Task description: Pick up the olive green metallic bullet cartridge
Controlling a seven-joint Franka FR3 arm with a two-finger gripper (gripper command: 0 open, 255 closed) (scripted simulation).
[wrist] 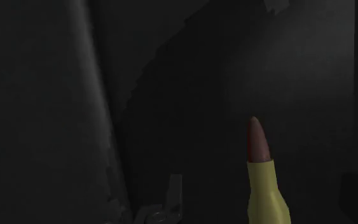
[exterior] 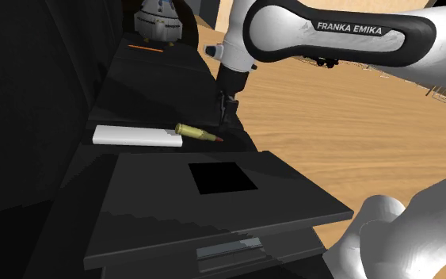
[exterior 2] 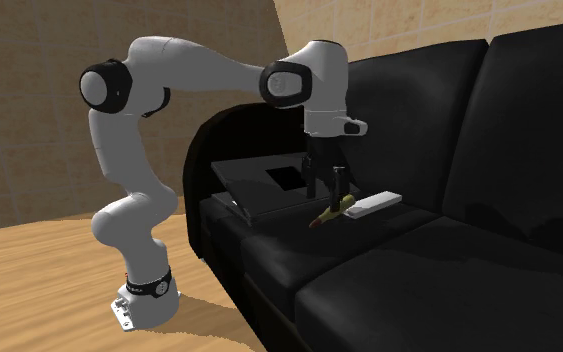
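Sofa (exterior 2: 449, 270): black, carried the slab and cartridge below.
White slab (exterior: 138, 135): lay flat on the seat.
Olive-green cartridge (exterior: 196, 133): lay on its side at the slab's 3 o'clock, just beside its end, with the brown tip pointing toward 4 o'clock in the shoulder view.
Tool (exterior: 227, 115): hung at the cartridge's 1 o'clock, near the tip, fingers apart and holding nothing.
Handling note: it likely needed to centre over the case, straddle it crosswise, descend, then close.
Obscured: fingertips merged with the dark upholstery; cartridge base cut off in the wrist view; clearance above the seat was unreadable.
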